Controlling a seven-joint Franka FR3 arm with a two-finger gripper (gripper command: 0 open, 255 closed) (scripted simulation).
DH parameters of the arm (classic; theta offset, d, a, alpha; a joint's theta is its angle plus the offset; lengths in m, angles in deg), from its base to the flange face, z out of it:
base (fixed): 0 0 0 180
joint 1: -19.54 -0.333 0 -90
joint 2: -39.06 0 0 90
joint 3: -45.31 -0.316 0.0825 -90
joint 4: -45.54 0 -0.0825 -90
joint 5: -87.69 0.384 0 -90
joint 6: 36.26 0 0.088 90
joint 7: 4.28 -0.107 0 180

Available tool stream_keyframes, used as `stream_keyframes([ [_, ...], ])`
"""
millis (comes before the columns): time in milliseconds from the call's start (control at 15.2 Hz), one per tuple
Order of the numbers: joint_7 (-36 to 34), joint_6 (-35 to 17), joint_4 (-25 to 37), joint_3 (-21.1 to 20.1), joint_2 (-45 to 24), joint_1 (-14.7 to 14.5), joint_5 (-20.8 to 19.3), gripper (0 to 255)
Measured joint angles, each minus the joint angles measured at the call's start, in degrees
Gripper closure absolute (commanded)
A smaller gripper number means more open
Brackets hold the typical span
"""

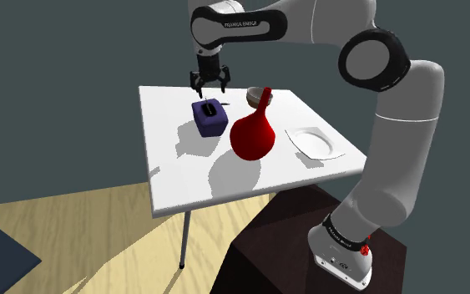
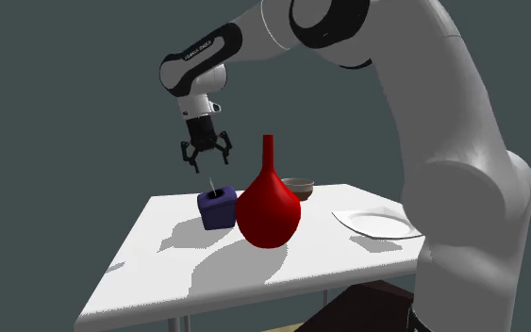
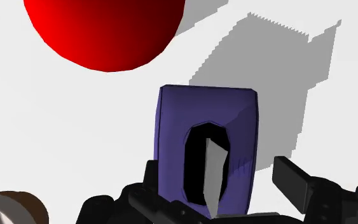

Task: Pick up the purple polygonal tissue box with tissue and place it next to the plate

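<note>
Tissue box (image 3: 207, 149), purple and faceted, with a pale tissue (image 3: 214, 175) standing up from the dark slot in its top, sits on the white surface (image 1: 174, 167) toward the far side from the stand, just beside a big red vase (image 1: 252, 134). The white arm (image 1: 391, 125) reaches across from the shoulder view's right, and its black jaws hang directly above the box, spread wide and grasping nothing, with a clear gap of air under them in both outside views. Through the wrist view the box lies straight below, its long axis running away from the hand, so that the spread jaws stand one on either side of its narrower width. A plain drop looks likely to bring them down over the two long flanks, though the upright tissue sits in the middle of that path. The plate (image 1: 314, 143), white and bare, lies at the surface's edge nearer the stand, well apart from the box. The vase's round body stands between the two, so any carry would probably have to go over or around it. A small brown bowl (image 1: 258, 93) rests behind the vase, near its neck, toward the surface's far edge
</note>
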Motion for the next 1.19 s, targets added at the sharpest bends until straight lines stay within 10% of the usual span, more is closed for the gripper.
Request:
stream_keyframes([
  [396,-0.8,7.4,24.4,2.5,-17.3,-2.0,-2.9,0],
  [1188,-1.9,1.5,18.2,2.7,-17.0,-0.9,-3.2,0],
])
